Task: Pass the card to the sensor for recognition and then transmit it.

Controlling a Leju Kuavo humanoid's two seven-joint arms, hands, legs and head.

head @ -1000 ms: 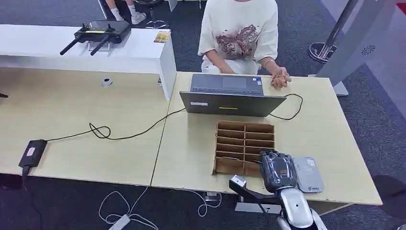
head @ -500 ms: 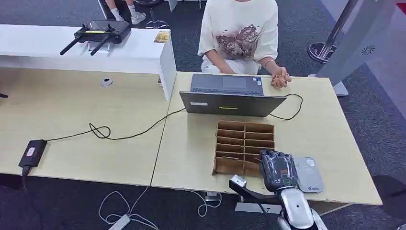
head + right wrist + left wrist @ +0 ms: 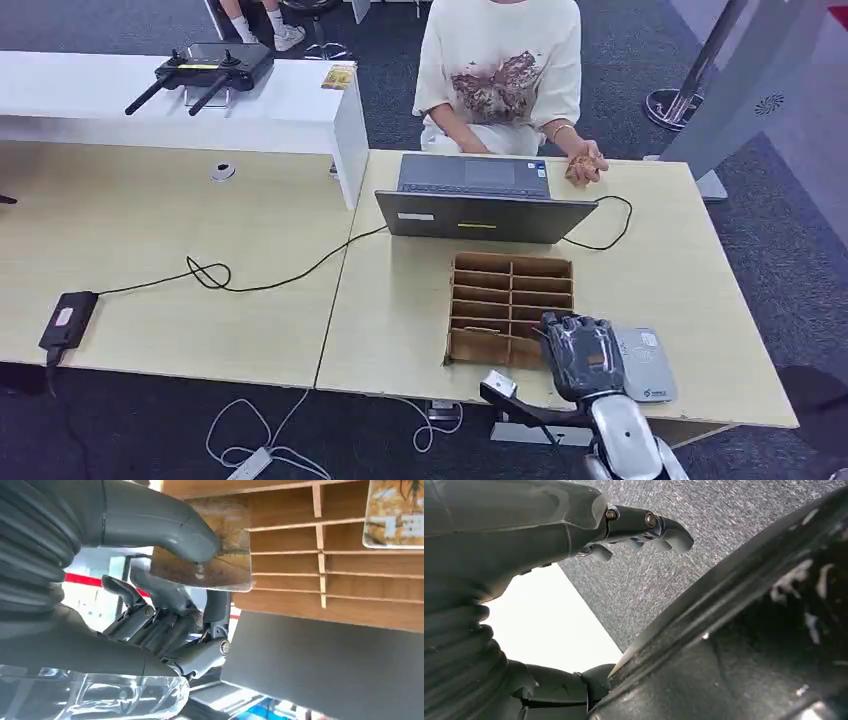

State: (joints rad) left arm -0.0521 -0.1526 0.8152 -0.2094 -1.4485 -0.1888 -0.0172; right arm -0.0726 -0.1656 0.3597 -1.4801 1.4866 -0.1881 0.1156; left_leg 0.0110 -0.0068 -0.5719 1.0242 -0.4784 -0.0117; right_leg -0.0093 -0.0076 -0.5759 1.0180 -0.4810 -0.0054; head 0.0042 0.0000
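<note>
Cardboard dividers are forming the rack (image 3: 511, 308) sitting on the desk (image 3: 400, 300) just in front of our right hand (image 3: 582, 352), between the hand and the open laptop (image 3: 484, 214). In the right wrist view we are pinching the card (image 3: 210, 560) between the thick thumb and the darker fingers (image 3: 165, 625) beneath it, and the card is standing out from the hand just before the rack's open slots, though we cannot tell whether it is touching them. Another card (image 3: 395, 515) is lying in one slot. The grey sensor (image 3: 643, 364) is lying flat on the desk right beside the hand, on its outer side. Our left hand (image 3: 639, 530) is hanging over grey carpet with its fingers loosely curled and holding nothing. A person (image 3: 500, 70) is sitting behind the laptop, one hand (image 3: 583, 162) resting on the desk's far edge.
</note>
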